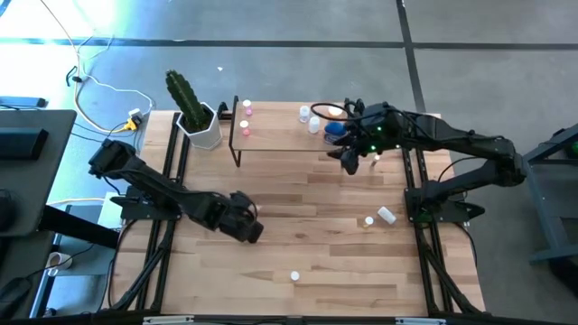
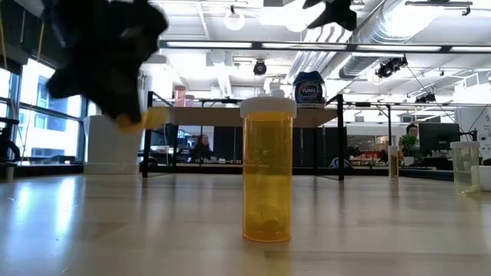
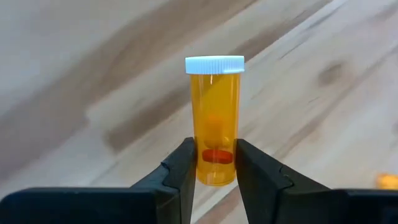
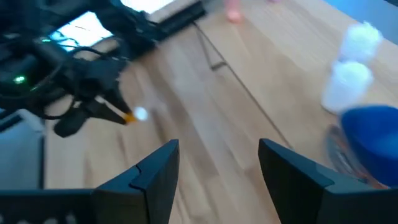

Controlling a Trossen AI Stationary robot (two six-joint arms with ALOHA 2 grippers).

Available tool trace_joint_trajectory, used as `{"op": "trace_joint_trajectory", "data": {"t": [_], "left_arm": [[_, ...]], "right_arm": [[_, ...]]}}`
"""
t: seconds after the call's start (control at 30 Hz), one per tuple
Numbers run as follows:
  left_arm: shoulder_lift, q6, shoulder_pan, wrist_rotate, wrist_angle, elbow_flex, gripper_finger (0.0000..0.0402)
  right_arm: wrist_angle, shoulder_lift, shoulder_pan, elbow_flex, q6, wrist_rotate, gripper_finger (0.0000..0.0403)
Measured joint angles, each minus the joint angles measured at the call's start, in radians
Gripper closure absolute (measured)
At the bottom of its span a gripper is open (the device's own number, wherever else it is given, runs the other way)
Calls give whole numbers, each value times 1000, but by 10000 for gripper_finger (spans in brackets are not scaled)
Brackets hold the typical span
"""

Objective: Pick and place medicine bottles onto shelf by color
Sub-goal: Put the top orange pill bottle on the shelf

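From above, the left claw point(image 1: 251, 227) hangs over the worktop point(image 1: 307, 262) toward its left-middle; the right claw point(image 1: 350, 161) sits at the shelf's point(image 1: 280, 135) right end beside the blue bottle point(image 1: 335, 130); at table height, an orange bottle point(image 2: 268, 170) stands upright near the front edge; the left wrist shows the held orange bottle point(image 3: 215, 118) pinched low between narrow fingers point(image 3: 180, 171); the right wrist shows its fingers point(image 4: 155, 168) spread wide, gripping nothing.

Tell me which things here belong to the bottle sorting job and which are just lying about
Job:
orange bottle held in the left gripper
shelf
pink bottles on the shelf
white bottles on the shelf
blue bottle beside the open right gripper
loose bottles on the table

Lying about:
cactus pot
cables on the floor
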Motion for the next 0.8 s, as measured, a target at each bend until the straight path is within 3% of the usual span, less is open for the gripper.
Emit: {"op": "trace_joint_trajectory", "data": {"t": [0.17, 0.33, 0.6, 0.8], "left_arm": [[-50, 183, 22, -76, 112, 20, 312], [-78, 416, 61, -81, 297, 23, 312], [-89, 756, 133, 21, 550, 21, 312], [-89, 907, 190, 145, 730, 21, 312]], "right_arm": [[112, 0, 59, 0, 0, -8, 192], [236, 5, 117, 0, -35, -8, 192], [342, 44, 191, 0, -94, -8, 192], [364, 63, 225, 0, -106, -8, 192]]}}
